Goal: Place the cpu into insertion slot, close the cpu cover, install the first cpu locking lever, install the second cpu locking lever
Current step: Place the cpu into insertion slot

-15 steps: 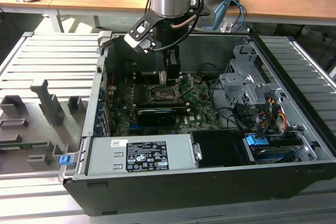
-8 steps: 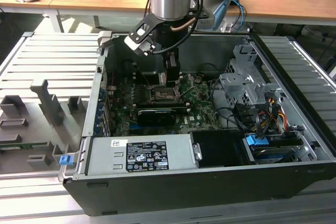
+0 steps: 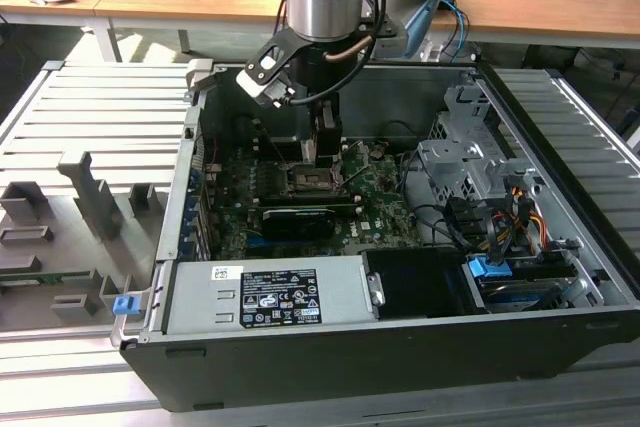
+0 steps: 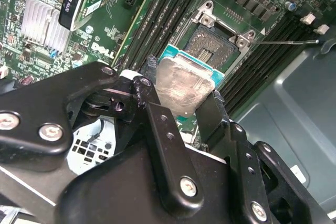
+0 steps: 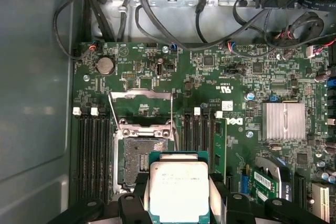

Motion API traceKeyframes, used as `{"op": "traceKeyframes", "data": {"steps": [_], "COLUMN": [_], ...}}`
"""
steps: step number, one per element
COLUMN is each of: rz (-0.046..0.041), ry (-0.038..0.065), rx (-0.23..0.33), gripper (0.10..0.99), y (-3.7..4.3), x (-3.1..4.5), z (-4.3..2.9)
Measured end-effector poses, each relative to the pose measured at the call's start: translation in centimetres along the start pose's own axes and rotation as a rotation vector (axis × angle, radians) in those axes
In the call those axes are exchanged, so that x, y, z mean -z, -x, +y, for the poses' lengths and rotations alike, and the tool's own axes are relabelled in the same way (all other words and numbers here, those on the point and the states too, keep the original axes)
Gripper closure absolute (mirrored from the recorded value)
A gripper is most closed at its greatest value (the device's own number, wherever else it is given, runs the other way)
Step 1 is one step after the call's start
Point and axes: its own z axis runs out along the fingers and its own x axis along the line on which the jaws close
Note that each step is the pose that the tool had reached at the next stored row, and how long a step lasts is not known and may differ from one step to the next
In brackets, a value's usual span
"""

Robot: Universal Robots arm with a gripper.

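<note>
My gripper [image 5: 178,205] is shut on the cpu [image 5: 178,188], a small square chip with a silvery top, pinched at two opposite edges by the black fingers [image 5: 135,203]. In the second wrist view the cpu [image 4: 184,83] hangs tilted above the board in the gripper [image 4: 181,106], a little short of the insertion slot [image 4: 220,43]. The insertion slot [image 5: 139,161] lies open with a dark centre, and the chip overlaps one corner of it. The cpu cover [image 5: 140,94] stands flipped up at the socket's far edge, with thin lever rods [image 5: 172,121] raised beside it. In the exterior view the gripper [image 3: 312,152] hovers just over the insertion slot [image 3: 312,183].
Memory slots [image 5: 93,150] flank the socket on both sides. A long black card [image 3: 298,219] lies in front of it, and a finned heatsink [image 5: 283,120] sits nearby. Cables [image 3: 455,217], a drive cage [image 3: 470,152] and the power supply [image 3: 265,297] crowd the case [image 3: 190,187].
</note>
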Motion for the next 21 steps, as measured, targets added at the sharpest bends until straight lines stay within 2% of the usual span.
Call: {"op": "traceKeyframes", "data": {"steps": [3, 8, 21], "rz": [0.0, 0.0003, 0.0003], "ry": [0.0, -0.001, -0.001], "rx": [0.001, 0.001, 0.001], "gripper": [0.545, 0.545, 0.545], "y": [0.01, 0.02, 0.03], "x": [-0.37, -1.56, -2.16], "z": [-0.06, -0.14, -0.18]}}
